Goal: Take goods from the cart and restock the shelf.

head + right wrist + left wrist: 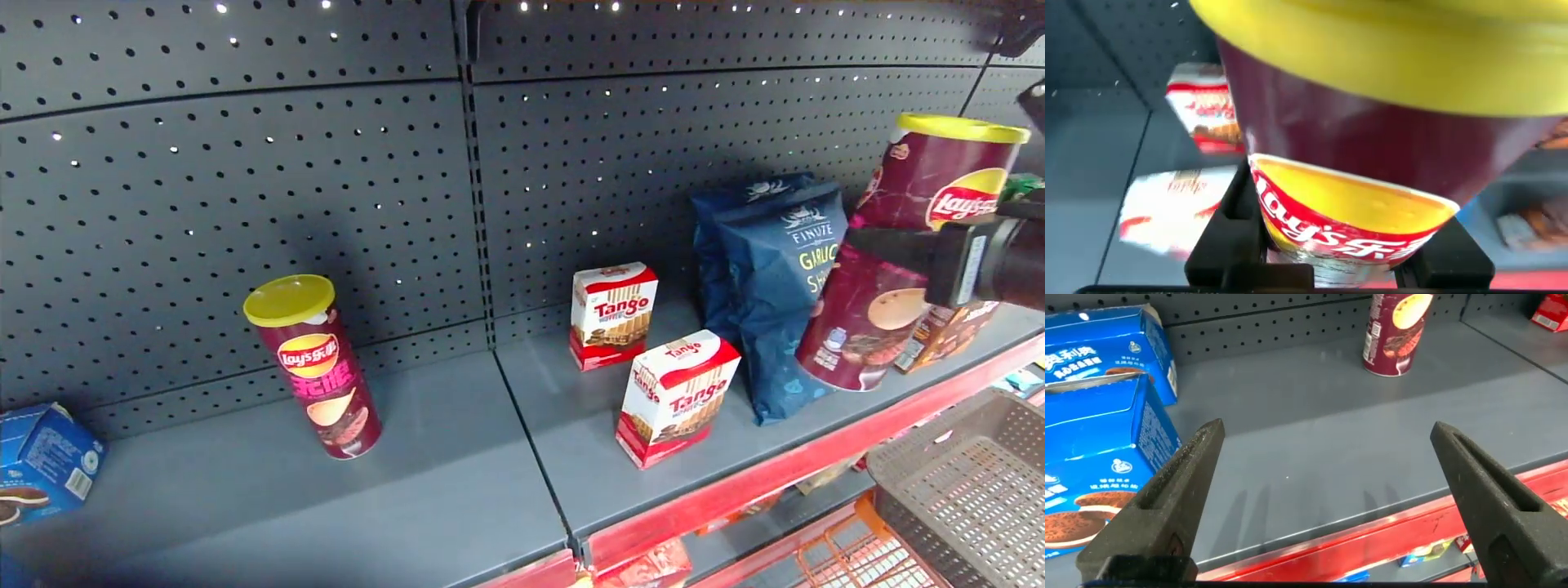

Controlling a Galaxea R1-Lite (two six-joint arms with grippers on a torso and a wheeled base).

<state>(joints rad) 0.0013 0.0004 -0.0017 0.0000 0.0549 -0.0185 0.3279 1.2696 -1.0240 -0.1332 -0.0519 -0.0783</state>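
Note:
My right gripper (pixel 922 249) is shut on a maroon chip can (pixel 898 269) with a yellow lid. The can is tilted, its base close to the grey shelf (pixel 457 474) at the right end, just in front of the dark blue snack bags (pixel 775 278). In the right wrist view the can (pixel 1372 139) sits between the black fingers (pixel 1229 237). A second matching can (pixel 314 367) stands on the shelf's left half. My left gripper (pixel 1323 506) hangs open over the shelf's front edge beside blue cookie boxes (pixel 1094 416), with that standing can (pixel 1392 331) farther back.
Two red-and-white wafer boxes (pixel 612 314) (pixel 676 396) stand mid-shelf, left of the bags. A blue cookie box (pixel 41 465) sits at the far left. A brown perforated basket (pixel 971 482) lies below at the lower right. Bare shelf runs between the standing can and the wafer boxes.

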